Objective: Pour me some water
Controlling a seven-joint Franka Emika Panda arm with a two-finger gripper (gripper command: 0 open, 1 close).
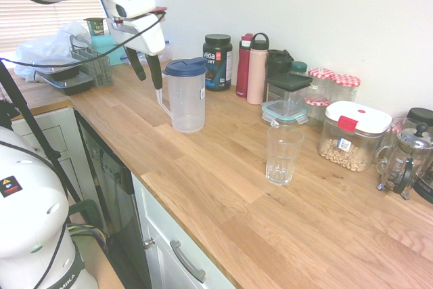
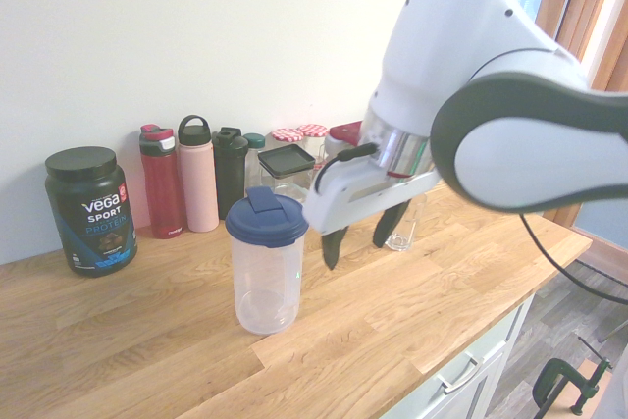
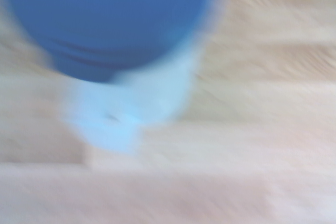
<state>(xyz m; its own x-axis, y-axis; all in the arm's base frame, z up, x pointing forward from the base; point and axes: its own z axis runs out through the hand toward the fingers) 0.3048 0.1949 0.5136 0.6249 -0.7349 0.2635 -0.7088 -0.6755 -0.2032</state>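
Standing upright on the light wooden surface [image 1: 223, 214], a clear plastic pitcher with a blue lid [image 1: 187, 96] is waiting near the robot's wide-open, empty black-fingered claw [image 1: 146, 71], while an empty clear glass tumbler [image 1: 282, 157] is sitting well apart.

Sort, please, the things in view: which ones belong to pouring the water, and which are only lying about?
For the job:
- pitcher with blue lid
- empty drinking glass
- open gripper

Only lying about:
- black Vega tub
- red bottle
- pink bottle
- container of chickpea-like pieces
- French press
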